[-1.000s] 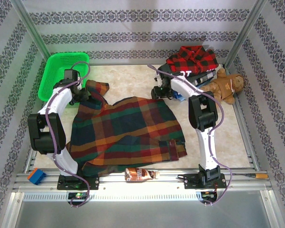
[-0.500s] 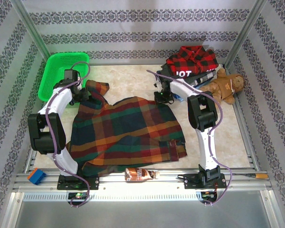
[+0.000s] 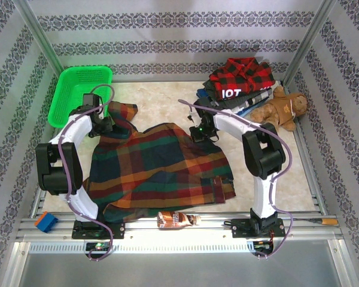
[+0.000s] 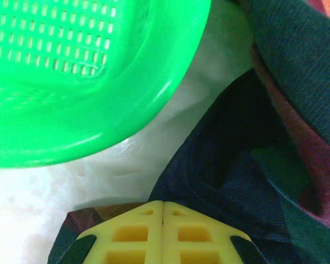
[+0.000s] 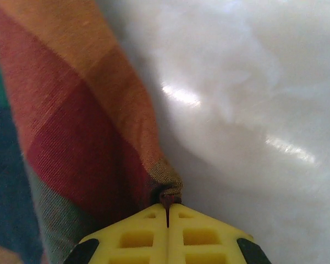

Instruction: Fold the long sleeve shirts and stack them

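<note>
At the far right corner of the plaid shirt [image 3: 161,167] the right gripper [image 5: 168,206] is pinched together on the hem; across the cloth, the left gripper [image 4: 163,204] is likewise clamped on a dark fold of it, near the green basket [image 4: 99,126]. Between them the shirt lies spread over the pale desk [image 3: 161,98]; the other shirts [image 3: 239,84] sit piled at the far right, beside the teddy bear [image 3: 284,107].

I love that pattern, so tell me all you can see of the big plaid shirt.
The plaid shirt is soft woven cloth in orange, green, navy and red blocks, spread rumpled on the pale table. The left hand is shut on its far-left corner. The right hand pinches its far-right edge.
</note>
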Controlling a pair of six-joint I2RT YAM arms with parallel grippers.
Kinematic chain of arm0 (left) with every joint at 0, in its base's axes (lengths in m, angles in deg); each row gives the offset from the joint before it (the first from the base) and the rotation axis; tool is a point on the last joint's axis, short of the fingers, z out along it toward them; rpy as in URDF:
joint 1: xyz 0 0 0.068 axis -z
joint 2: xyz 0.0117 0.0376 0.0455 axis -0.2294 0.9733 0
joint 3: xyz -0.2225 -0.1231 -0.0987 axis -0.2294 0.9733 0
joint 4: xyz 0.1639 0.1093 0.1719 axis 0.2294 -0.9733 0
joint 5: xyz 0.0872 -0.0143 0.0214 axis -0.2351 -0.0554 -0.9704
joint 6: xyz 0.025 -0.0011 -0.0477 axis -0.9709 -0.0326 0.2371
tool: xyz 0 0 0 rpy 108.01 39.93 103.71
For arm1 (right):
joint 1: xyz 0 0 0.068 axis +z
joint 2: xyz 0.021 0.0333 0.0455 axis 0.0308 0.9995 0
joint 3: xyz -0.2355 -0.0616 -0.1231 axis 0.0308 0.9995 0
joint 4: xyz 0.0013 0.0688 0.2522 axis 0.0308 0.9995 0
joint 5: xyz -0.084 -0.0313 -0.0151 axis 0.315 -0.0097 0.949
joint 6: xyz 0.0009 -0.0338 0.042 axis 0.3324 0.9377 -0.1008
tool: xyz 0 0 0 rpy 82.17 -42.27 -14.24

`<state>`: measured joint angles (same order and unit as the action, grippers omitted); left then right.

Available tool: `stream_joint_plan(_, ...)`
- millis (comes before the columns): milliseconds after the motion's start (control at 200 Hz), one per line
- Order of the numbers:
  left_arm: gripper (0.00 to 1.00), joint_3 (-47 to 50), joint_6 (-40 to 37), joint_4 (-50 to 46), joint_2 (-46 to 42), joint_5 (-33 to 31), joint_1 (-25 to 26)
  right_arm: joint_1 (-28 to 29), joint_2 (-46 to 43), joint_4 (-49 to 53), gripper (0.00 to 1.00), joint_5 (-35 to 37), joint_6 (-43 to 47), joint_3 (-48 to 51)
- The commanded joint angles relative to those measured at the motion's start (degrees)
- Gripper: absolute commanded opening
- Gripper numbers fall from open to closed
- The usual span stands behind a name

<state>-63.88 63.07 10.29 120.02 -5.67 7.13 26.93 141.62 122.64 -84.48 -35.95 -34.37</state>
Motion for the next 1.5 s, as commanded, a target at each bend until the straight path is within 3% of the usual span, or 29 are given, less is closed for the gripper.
stream_joint_plan(0,0.00,1.4,2.2,1.8,-3.2,-1.7,-0.8,1.1,-5.1,-1.8,0.00,-2.2,0.9,4.4)
stream_joint_plan(385,0.00,6.2,4.5,3.3,-4.8,-1.7,-0.8,8.6,-5.3,0.9,0.00,-15.2,5.2,11.1)
stream_joint_plan(430,0.00,6.6,4.6,3.4,-4.8,-1.8,-0.8,9.4,-5.1,1.8,0.06,-15.4,6.0,11.7)
stream_joint_plan(540,0.00,7.3,4.9,3.5,-4.7,-1.8,-0.8,9.1,-6.1,1.9,0.31,-15.6,5.3,13.6)
stream_joint_plan(794,0.00,8.5,4.6,4.0,-5.2,-1.2,-0.8,0.7,-13.4,-2.6,0.48,-17.7,-2.4,11.9)
stream_joint_plan(999,0.00,9.4,4.8,4.6,-5.5,-0.9,-0.8,-1.3,-8.4,-1.9,0.50,-16.1,-4.1,7.7)
stream_joint_plan(1184,0.00,9.8,4.9,4.8,-5.5,-0.5,-0.8,-1.6,-2.3,-2.4,0.51,-20.3,-5.8,5.7)
stream_joint_plan(1494,0.00,9.9,4.6,4.1,-5.7,-0.7,-0.8,3.2,-0.8,-4.2,0.47,-24.3,-3.8,6.5)
